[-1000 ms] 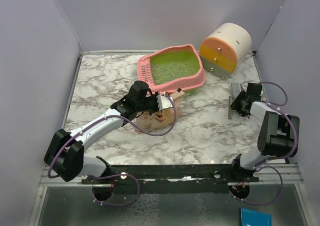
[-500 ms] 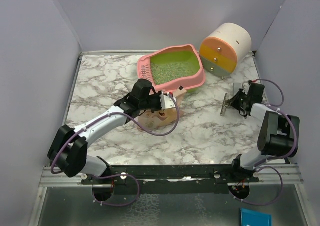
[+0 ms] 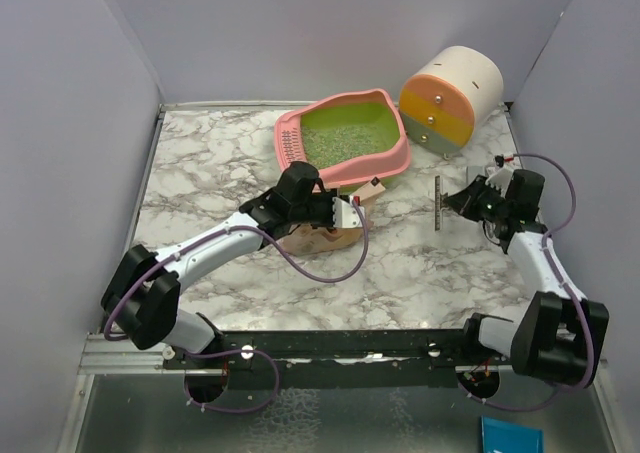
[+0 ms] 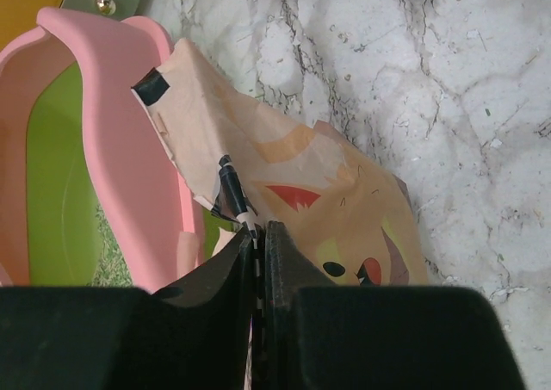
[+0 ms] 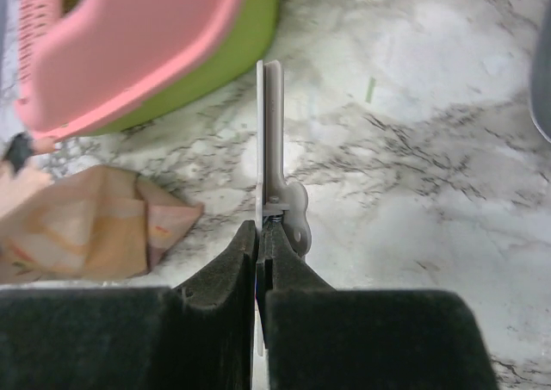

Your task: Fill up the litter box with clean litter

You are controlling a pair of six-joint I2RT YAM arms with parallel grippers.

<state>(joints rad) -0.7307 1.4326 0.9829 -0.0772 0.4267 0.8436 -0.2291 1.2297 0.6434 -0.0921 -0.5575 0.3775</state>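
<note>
The left gripper (image 3: 343, 213) pinches the top edge of the tan litter pouch (image 3: 318, 239), which sits just in front of the pink litter box (image 3: 400, 158) with greenish litter (image 3: 345, 138) inside. Further right, well apart, the right gripper (image 3: 458, 201) is clamped on the grey bag clip (image 3: 438, 205), held edge-on.

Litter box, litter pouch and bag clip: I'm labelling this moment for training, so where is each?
litter box (image 3: 291, 145), top external view, on its slotted grille side.
litter pouch (image 4: 327, 192), left wrist view, on its printed face.
bag clip, right wrist view, on its thin edge.
</note>
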